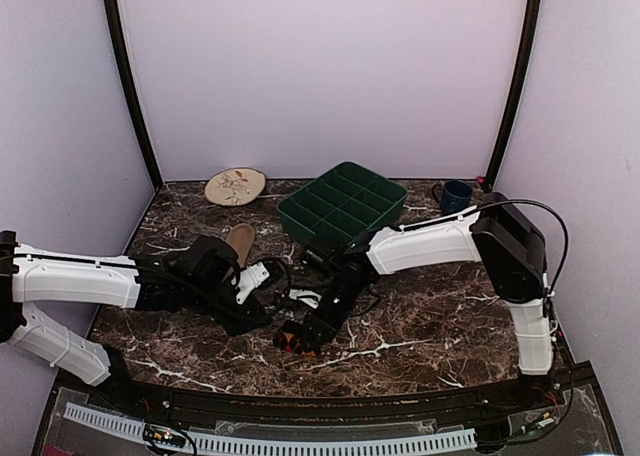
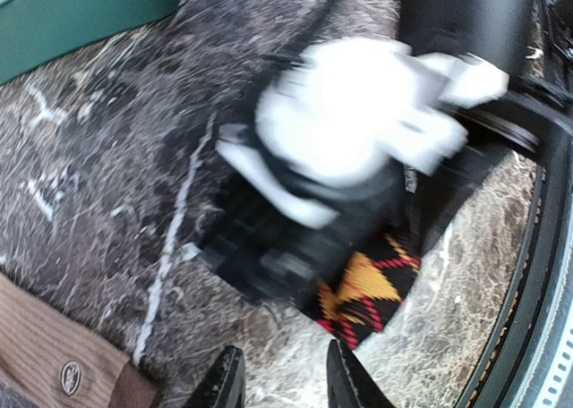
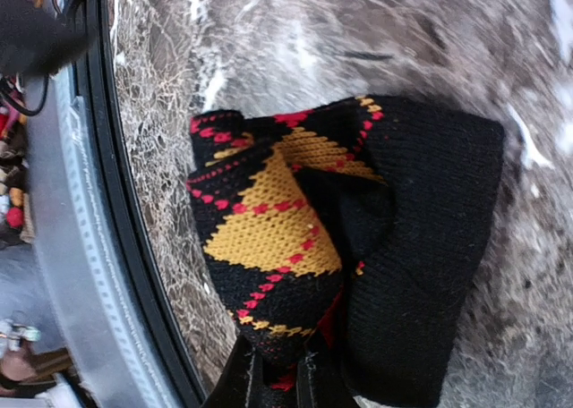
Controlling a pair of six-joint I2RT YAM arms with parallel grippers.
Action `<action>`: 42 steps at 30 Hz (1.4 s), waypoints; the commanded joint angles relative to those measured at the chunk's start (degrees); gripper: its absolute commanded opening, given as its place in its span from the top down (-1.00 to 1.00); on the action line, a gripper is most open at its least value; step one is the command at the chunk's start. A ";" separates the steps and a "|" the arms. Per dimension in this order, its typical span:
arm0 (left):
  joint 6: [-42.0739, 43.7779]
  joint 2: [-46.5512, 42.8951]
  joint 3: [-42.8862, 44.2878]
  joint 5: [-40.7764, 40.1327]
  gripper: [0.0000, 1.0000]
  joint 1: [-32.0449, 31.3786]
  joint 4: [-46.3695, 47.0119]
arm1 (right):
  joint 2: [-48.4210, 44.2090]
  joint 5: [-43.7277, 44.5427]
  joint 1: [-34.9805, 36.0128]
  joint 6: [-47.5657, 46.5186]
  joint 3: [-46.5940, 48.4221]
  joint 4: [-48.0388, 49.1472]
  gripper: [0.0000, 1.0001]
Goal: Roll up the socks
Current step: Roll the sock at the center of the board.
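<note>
Right claw (image 3: pixel 276 361) clamped on bunched argyle sock (image 3: pixel 358 247) near the surface's (image 1: pixel 430 326) six o'clock, left claw (image 2: pixel 283 352) apart and empty, wooden utensil (image 1: pixel 240 242) at ten o'clock

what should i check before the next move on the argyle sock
1. Right jaws gripping the argyle sock: ok, closed on its edge.
2. Argyle sock rolled tight: not ok, it is a loose folded bundle.
3. Left jaws free to help: ok, open, empty and close to the sock.
4. Wooden utensil clear of the sock: ok, it lies flat near the green tray.
5. Argyle sock on the table: ok, though near the front edge.
6. Clearance between the two wrists: not ok, the right one is close in front of the left.
</note>
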 commanded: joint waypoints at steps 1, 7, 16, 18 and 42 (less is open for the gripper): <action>2.91 -2.34 -0.84 -0.93 0.31 -2.06 2.22 | 2.31 -4.67 -2.61 3.14 -2.03 -2.81 1.00; 6.39 -0.27 0.74 -0.63 0.27 -4.18 1.67 | 4.11 -8.10 -4.08 3.86 -0.79 -4.22 1.00; 13.24 5.48 5.12 -3.18 0.20 -9.27 -0.37 | 5.98 -13.24 -5.53 5.64 -0.63 -4.94 1.00; 14.34 6.34 5.81 -3.63 0.19 -9.87 -0.44 | 6.08 -13.94 -5.80 6.17 -0.70 -4.78 1.00; 29.13 14.14 8.37 -18.18 0.13 -16.18 1.21 | 7.39 -16.88 -7.12 6.84 2.53 -7.53 1.00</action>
